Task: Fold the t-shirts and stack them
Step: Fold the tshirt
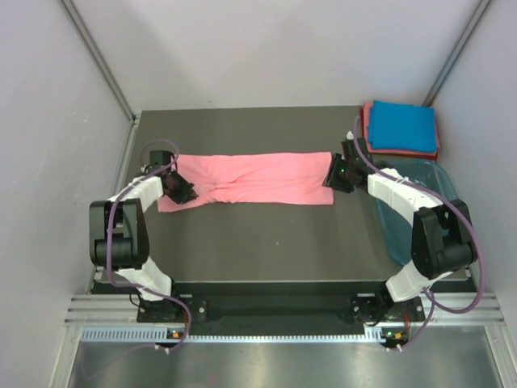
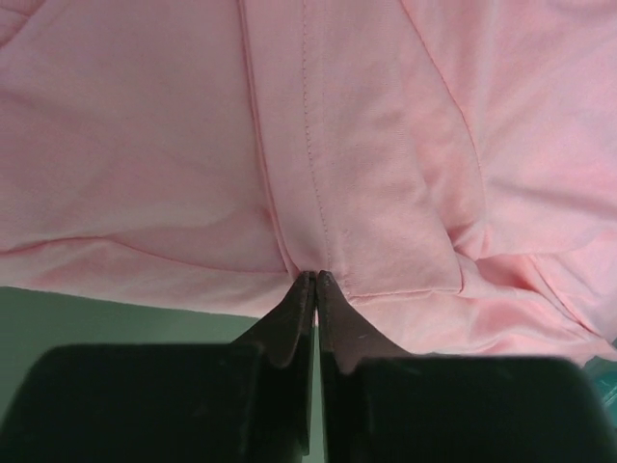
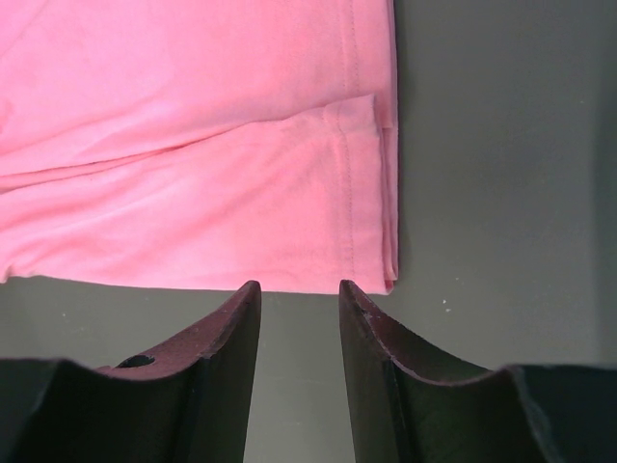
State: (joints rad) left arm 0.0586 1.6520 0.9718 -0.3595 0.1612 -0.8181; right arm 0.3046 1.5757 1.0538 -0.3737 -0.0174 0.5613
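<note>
Left arm [image 1: 121, 234], right arm [image 1: 432, 242] bent, elbows outward. Left pincer [image 2: 315, 282] tips pressed together on hem of salmon-pink cloth t-shirt [image 2: 386, 145]. Right pincer [image 3: 299, 294] tips apart, gripping nothing.

Nothing readable in any view: no print, tag, brand or number on the salmon-pink t-shirt [image 1: 250, 179], the folded blue t-shirt [image 1: 402, 127] or the worktop [image 1: 266, 242]
</note>
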